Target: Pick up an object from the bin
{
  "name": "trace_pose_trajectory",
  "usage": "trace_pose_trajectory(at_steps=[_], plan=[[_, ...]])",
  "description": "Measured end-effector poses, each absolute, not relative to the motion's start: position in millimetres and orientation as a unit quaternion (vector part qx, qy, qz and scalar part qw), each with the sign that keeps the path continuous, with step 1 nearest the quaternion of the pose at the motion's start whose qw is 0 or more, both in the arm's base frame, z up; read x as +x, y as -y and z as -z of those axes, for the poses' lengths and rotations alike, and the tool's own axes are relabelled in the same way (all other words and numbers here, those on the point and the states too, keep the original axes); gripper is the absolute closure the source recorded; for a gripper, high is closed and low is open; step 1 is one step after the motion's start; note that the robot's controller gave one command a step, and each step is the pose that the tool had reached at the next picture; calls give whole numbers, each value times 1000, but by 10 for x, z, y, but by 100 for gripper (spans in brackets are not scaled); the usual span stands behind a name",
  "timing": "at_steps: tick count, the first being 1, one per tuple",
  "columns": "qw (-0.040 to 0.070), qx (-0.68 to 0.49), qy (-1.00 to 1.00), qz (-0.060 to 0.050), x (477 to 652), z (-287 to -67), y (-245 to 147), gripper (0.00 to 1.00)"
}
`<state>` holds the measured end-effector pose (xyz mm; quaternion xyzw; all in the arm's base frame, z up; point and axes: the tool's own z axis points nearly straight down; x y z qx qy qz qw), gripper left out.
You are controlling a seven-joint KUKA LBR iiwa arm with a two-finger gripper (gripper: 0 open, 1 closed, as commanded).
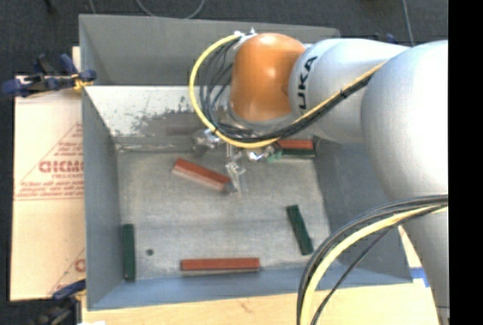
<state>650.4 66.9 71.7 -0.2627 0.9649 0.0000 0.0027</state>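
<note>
1 reddish-brown bar is lying tilted near the middle of the grey bin, and the gripper is hanging at its right end; whether it is open or closed, I cannot tell. Along the near wall, a second reddish-brown bar is lying between a left green bar and a right green bar.

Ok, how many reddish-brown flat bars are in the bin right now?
3 reddish-brown flat bars: a tilted bar mid-floor by the gripper, a bar along the near wall, and a bar at back right partly under the robot arm, which may hide more.
</note>
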Motion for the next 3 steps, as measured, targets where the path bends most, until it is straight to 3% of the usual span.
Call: trace_pose_trajectory(at_steps=[1,2,3], plan=[[6,-262,-965,0,6519,-742,-682,100],[4,-501,-866,2,6500,-1191,-159,100],[3,-728,-685,3,6414,-2183,116,100]])
